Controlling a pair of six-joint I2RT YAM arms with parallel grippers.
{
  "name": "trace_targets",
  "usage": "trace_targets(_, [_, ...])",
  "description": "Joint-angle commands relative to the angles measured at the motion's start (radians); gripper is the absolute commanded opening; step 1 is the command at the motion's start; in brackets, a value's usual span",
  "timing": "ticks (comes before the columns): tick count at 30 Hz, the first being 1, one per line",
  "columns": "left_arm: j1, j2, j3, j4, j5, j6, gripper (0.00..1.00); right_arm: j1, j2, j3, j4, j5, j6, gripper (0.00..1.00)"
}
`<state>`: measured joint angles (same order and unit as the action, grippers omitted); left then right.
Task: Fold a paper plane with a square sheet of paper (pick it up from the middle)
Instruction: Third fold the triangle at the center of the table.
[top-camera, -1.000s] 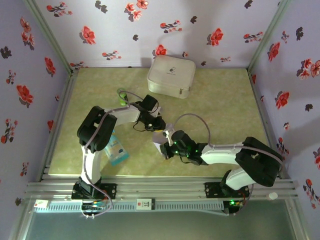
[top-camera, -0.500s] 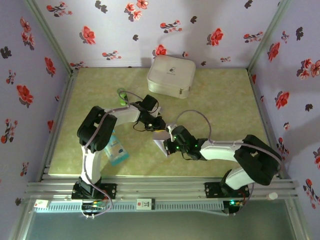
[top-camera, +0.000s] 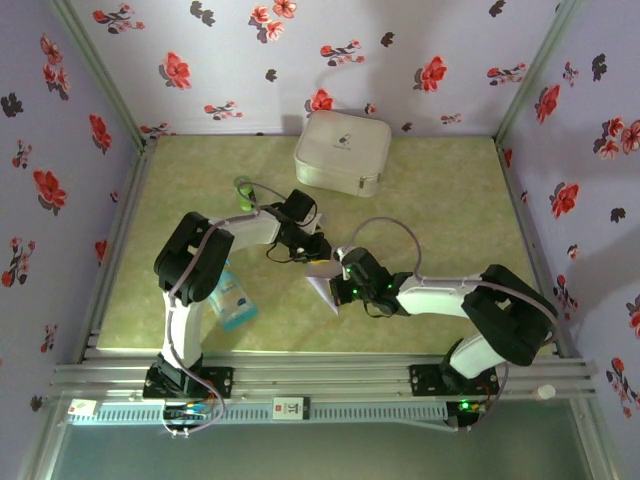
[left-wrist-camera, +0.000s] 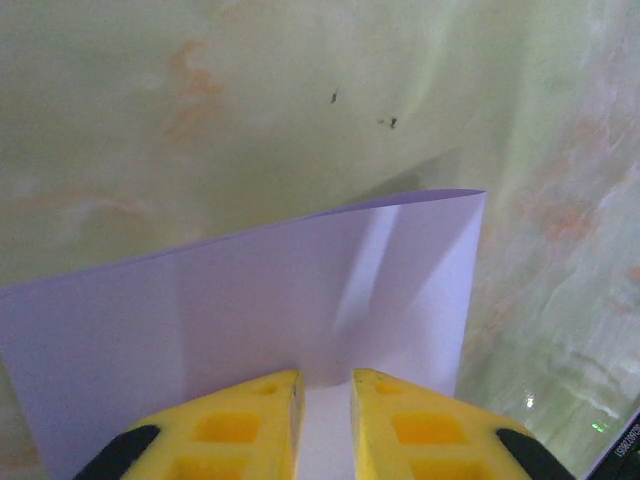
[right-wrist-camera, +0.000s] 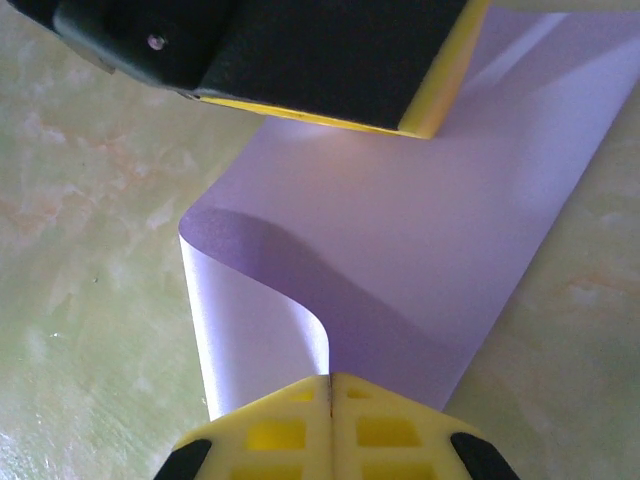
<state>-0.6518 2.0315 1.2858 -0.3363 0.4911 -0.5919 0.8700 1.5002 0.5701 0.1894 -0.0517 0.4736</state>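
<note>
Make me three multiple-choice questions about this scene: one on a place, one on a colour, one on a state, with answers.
1. Where does the white case sit? A) back of the table B) between the arm bases C) front right corner
2. What colour is the square sheet of paper? A) yellow B) pale lavender C) green
3. How is the right gripper? A) wide open B) shut on the sheet C) half open, holding nothing
Answers: 1 A, it lies by the flowered wall; 2 B, lavender in both wrist views; 3 B, its yellow fingers meet on the sheet's curled edge.
</note>
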Motion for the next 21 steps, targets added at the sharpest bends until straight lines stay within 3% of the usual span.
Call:
trace_targets(1, [-0.008,0.003,-0.006,-0.043,-0.022,0.001,0.21,-0.010,0.009,0.031,-0.021,0.021,0.014,0.00])
trace_targets(21, [-0.008,-0.007,-0.011,-0.033,-0.023,-0.005,0.21,-0.012,0.014,0.076,-0.123,0.028,0.022,0.00])
